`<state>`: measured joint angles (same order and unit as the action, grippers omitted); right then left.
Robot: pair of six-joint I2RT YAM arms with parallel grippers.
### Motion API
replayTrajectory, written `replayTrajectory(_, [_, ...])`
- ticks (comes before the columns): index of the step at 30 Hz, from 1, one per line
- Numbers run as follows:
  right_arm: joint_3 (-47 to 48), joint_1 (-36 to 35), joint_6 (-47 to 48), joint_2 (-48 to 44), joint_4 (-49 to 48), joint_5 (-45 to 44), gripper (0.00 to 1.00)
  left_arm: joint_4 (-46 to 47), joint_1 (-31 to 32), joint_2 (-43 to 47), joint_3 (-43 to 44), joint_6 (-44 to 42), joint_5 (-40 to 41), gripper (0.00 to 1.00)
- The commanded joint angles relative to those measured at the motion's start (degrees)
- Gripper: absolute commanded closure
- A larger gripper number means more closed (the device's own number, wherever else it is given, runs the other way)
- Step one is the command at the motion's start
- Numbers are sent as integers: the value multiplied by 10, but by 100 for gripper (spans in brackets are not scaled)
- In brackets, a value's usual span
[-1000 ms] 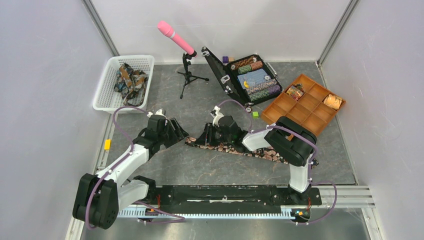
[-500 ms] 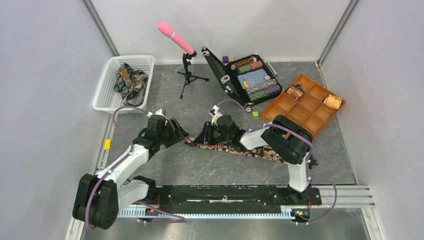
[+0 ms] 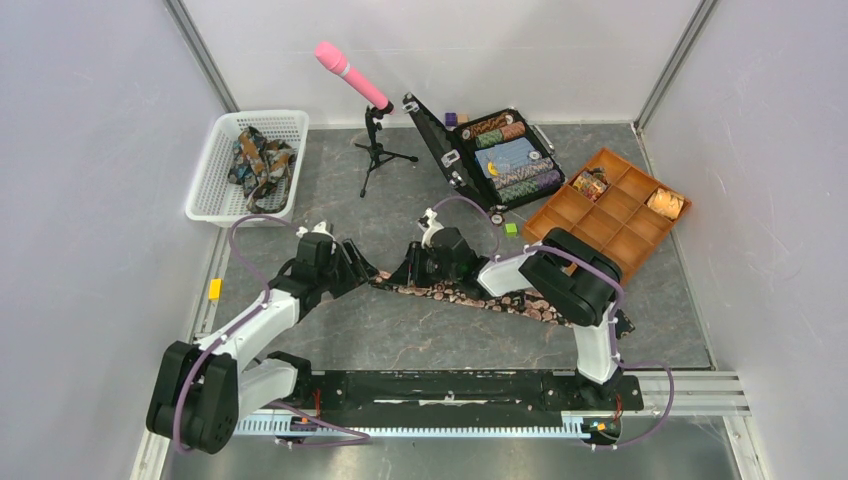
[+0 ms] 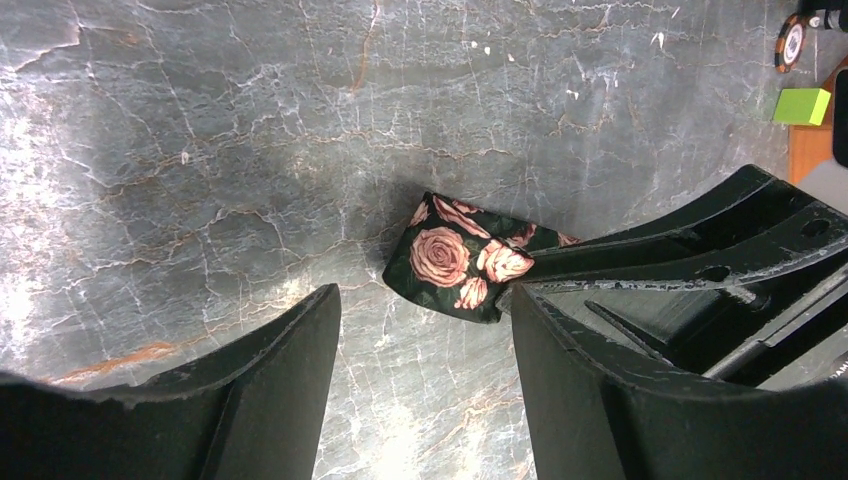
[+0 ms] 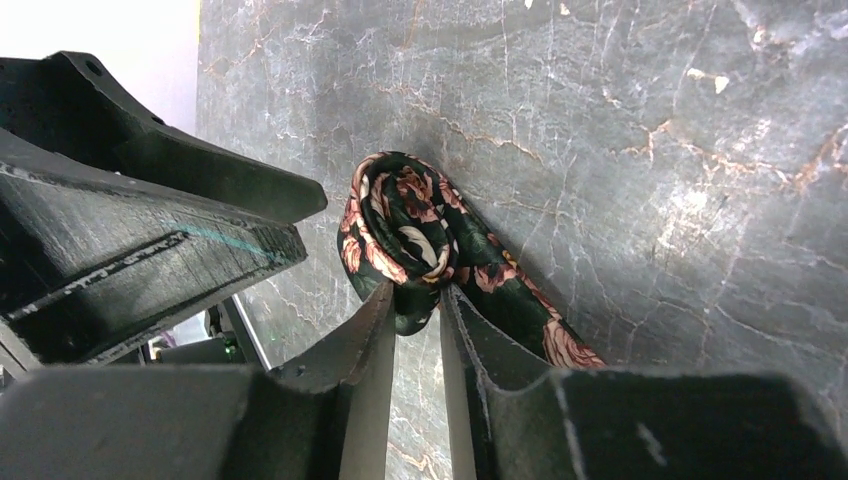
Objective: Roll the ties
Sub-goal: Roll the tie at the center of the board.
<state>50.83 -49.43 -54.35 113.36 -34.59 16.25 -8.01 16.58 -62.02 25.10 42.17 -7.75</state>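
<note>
A dark tie printed with pink roses lies as a long strip (image 3: 470, 297) across the middle of the table. Its left end is wound into a small coil (image 5: 400, 225). My right gripper (image 5: 417, 292) is shut on that coil, its fingers pinching the roll's lower edge, and it shows low over the strip's left end (image 3: 408, 272) in the top view. My left gripper (image 4: 425, 315) stands open just short of the same rolled end (image 4: 455, 262), touching nothing, to the left of it (image 3: 362, 268) in the top view. More ties are bundled in a white basket (image 3: 222, 140).
An orange divided tray (image 3: 628, 232) at the right holds two rolled ties (image 3: 592, 183). An open case of poker chips (image 3: 505, 155) and a pink microphone on a tripod (image 3: 352, 72) stand at the back. A small green block (image 3: 511, 229) lies near the case.
My right gripper has narrowed onto the rolled end of the tie. The left gripper has stayed in about the same place, still open.
</note>
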Motion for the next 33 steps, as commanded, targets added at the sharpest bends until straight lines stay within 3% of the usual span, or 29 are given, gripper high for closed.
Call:
replayTrajectory(1, [28,2,11,14,9,-10,73,42,-2,-10,-5,-8,-10,31])
replayTrajectory(9, [32,2,14,25,18,-14,73,77,-2,-17,-19,-6,8,31])
replayTrajectory(24, [19,11,-8,24,44,-36,75,246,-2,34,-119,-21,20,30])
replayTrajectory(33, [22,14,-10,23,56,-32,75,354,-2,20,-161,-55,-10,41])
